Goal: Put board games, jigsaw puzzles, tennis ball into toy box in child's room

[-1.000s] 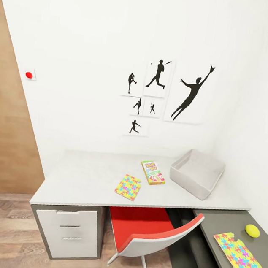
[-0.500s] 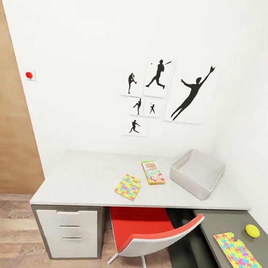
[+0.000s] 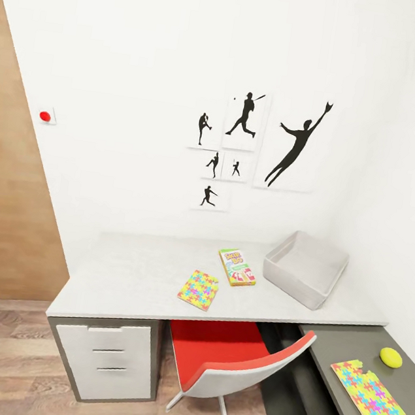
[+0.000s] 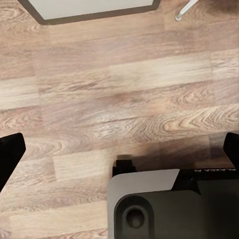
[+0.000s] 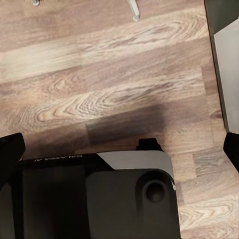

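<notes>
The table [image 3: 138, 277] fills the corner, pale top with a dark end section at the right. The toy box [image 3: 304, 267] sits at the pale top's far right corner, empty. Just beside it lies one board game [image 3: 237, 267]; a puzzle [image 3: 198, 289] lies near the front edge. On the dark section, a second puzzle [image 3: 371, 397] lies by the front edge with the ball [image 3: 390, 356] near it. A red chair [image 3: 232, 363] is tucked under.

Both wrist views look down at wood floor. The left gripper [image 4: 119, 149] and right gripper [image 5: 119, 147] hang spread wide, holding nothing. This looks like the approach; next, roll closer and raise an arm toward the nearest toy.
</notes>
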`<state>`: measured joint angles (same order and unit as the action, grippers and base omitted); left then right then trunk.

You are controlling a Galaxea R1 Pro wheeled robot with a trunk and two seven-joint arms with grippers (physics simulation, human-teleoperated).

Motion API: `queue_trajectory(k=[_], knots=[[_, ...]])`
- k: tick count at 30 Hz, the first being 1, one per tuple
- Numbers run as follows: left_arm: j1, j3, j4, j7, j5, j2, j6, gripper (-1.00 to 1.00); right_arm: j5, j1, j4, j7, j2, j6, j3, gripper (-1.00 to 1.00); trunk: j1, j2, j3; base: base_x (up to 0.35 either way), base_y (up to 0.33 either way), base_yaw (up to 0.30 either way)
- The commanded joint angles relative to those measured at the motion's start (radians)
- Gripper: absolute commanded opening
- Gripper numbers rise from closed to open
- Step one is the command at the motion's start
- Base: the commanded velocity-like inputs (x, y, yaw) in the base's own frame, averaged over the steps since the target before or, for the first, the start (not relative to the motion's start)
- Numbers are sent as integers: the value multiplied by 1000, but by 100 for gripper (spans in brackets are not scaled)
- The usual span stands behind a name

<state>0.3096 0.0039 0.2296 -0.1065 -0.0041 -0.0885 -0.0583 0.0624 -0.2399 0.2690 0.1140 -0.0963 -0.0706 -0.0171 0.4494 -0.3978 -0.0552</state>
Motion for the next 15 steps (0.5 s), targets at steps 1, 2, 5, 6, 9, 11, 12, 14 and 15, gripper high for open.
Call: queue_trajectory(k=[1,2,5,6,9,11,12,14,15], knots=[[0,1,2,-4,0,0,-6,100,7,0,2,3,0,-5,0,100,1,-2,-2,0,0,0],[0,1,2,-4,0,0,-6,100,8,0,2,3,0,-4,1,100,1,-2,-2,0,0,0],[0,1,2,-4,0,0,-6,100,9,0,2,3,-1,-4,4,100,1,-2,-2,0,0,0],[0,1,2,-4,0,0,-7,100,9,0,2,3,-2,-3,4,100,1,-2,-2,0,0,0],[0,1,2,-4,0,0,-8,100,8,0,2,4,-3,-4,5,100,1,-2,-2,0,0,0],[0,1,2,-5,0,0,-8,100,8,0,2,4,-3,-4,6,100,1,-2,-2,0,0,0],[0,1,2,-5,0,0,-9,100,8,0,2,4,-3,-3,6,100,1,-2,-2,0,0,0],[0,1,2,-5,1,0,-8,100,8,0,3,4,-3,-3,6,100,1,-2,-2,0,0,0],[0,1,1,-4,1,0,-5,100,8,0,3,4,-3,-3,6,100,1,-2,-2,0,0,0]])
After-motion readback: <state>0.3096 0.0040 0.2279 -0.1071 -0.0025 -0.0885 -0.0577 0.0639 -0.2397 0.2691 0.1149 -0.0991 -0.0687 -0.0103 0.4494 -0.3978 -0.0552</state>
